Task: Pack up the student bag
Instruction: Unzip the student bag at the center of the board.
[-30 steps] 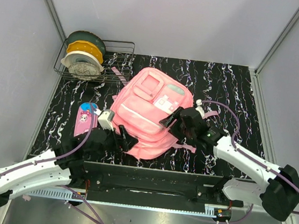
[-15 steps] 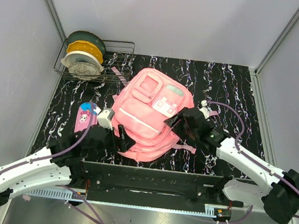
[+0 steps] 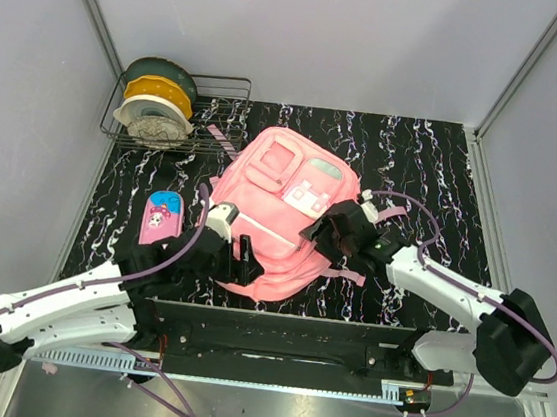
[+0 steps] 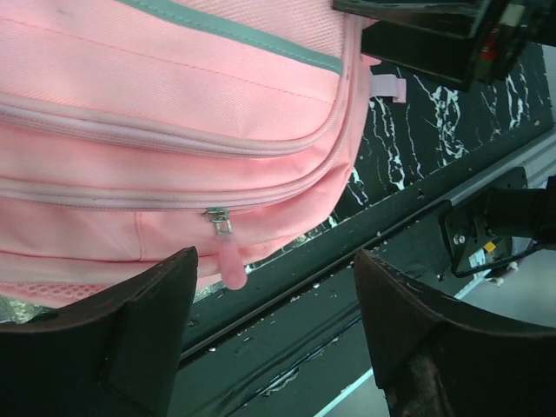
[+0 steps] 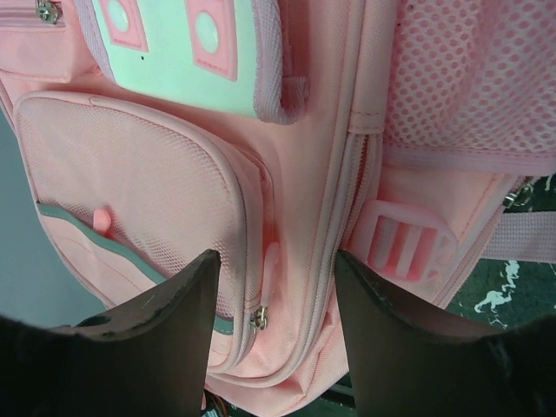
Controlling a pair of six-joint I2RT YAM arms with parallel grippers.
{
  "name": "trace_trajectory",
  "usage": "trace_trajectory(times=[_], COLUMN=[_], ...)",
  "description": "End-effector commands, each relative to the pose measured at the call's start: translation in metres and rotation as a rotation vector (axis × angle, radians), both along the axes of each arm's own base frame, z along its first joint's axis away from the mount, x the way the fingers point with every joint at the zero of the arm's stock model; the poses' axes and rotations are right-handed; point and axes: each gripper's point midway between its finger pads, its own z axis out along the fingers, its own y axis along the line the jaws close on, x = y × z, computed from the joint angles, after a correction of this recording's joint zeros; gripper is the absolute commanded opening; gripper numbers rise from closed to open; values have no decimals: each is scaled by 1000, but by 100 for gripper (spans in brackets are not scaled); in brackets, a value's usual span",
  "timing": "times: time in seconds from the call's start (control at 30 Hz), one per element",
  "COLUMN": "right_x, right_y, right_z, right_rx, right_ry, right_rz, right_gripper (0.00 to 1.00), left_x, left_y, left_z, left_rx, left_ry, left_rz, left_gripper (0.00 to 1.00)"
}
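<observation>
Far left, back corner: wire rack (image 3: pixel 233 91) w/ plates and bowls, not in play. Nearer, a small pink-and-blue pencil case (image 3: pixel 160 217) lies flat on the bench (image 3: pixel 434 166), just left of the left arm.

Left tool (image 4: pixel 276 261): jaws wide apart, nothing held. It sits at the near lower edge of the student bag (image 3: pixel 269 207). A pink zip pull (image 4: pixel 231 261) hangs into the gap nearer the left finger, not pinched.

Bag lies flat mid-bench, front pockets up, near end at the bench edge.

Handling, as a guess: soft fabric, looks flat and prob. near empty, so light and limp. Expect it to sag, bunch and slide if tugged one-sided. Best hold = the zip pull for opening, w/ the other arm pinning the body. The pull is small and rubbery-looking, so easy to miss. Straps or the top rim suit lifting.

Right tool (image 5: pixel 276 261): jaws apart, hovering over the front pocket on the right side, a second zipper slider (image 5: pixel 257 319) just below. No fabric visibly gripped. Mesh side pocket (image 5: pixel 460 69) and strap buckle (image 5: pixel 404 248) lie to its right.
</observation>
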Motion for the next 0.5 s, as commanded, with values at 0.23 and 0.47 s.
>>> trace_trajectory(times=[0.23,0.47], right_x=[20,21], right_y=[22,19], right_z=[9,3], right_rx=[67,49], right_ry=[-38,-36], right_rz=[5,-3], right_gripper=[60,52], left_x=[-7,-7], left_y=[-21,-7], left_z=[-7,-17], left_rx=[-6,63], left_ry=[21,28], left_rz=[-96,-68], left_gripper=[70,70])
